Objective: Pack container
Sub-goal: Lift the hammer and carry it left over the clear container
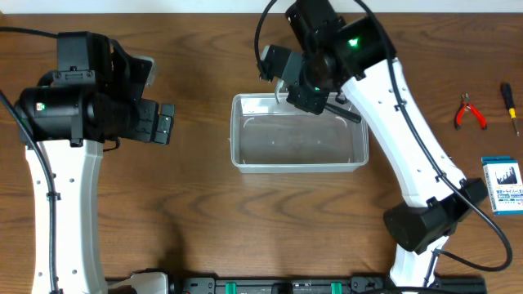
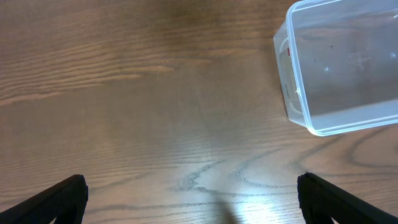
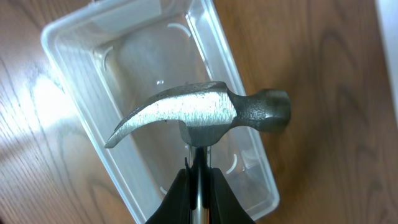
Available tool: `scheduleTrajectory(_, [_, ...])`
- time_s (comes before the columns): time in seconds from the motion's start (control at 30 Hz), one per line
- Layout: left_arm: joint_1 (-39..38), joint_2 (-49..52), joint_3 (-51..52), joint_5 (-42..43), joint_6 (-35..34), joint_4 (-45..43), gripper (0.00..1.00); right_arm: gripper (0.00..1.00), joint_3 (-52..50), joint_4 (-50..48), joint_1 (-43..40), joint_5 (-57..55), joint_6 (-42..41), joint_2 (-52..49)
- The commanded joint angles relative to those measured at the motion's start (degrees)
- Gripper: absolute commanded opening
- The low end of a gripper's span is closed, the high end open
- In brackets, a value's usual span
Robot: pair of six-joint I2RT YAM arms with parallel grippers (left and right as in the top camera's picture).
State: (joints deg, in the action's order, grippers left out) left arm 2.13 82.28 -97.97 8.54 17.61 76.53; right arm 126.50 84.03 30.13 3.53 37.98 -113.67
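1. Container (image 1: 296,149): clear plastic bin, upright on the wooden table (image 1: 204,220), long side running left to right in the overhead view. The left wrist view (image 2: 348,62) shows one rounded corner and a short wall; the right wrist view (image 3: 74,93) shows nearly its full length.

2. Right gripper (image 3: 198,173): positioned above the container's far rim (image 1: 315,91). Jaws narrow, clamped on the shaft of a claw hammer (image 3: 199,112) just under the steel head. The claw lies over the container's interior; the striking face projects past one long wall, over the table. Contact between hammer and container cannot be determined.

3. Left gripper (image 1: 166,124): well to the left of the container, above bare table. Jaws wide apart (image 2: 193,205), nothing between them.

4. Other items, all well to the right of the container: red-handled pliers (image 1: 470,113), a screwdriver (image 1: 510,106) just beyond them, and a blue-and-white box (image 1: 501,185) nearer the robot's side.
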Motion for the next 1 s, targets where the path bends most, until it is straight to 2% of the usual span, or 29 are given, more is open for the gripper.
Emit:
scheduleTrajectory(0.0, [-0.2, -0.3, -0.3, -0.7, -0.7, 0.1, 0.98, 0.01, -3.0, -1.7, 0.3, 1.3, 1.0, 0.1])
scheduleTrajectory(0.2, [-0.2, -0.3, -0.3, -0.7, -0.7, 0.2, 0.98, 0.01, -8.3, -5.3, 0.3, 5.6, 1.1, 0.1])
scheduleTrajectory(0.57, [-0.2, -0.3, -0.3, -0.7, -0.7, 0.1, 0.98, 0.01, -19.6, -13.4, 0.3, 5.7, 2.9, 0.1])
scheduleTrajectory(0.97, [-0.2, -0.3, -0.3, -0.7, -0.7, 0.1, 0.98, 0.01, -25.6, -20.9, 0.1, 5.7, 3.0, 0.0])
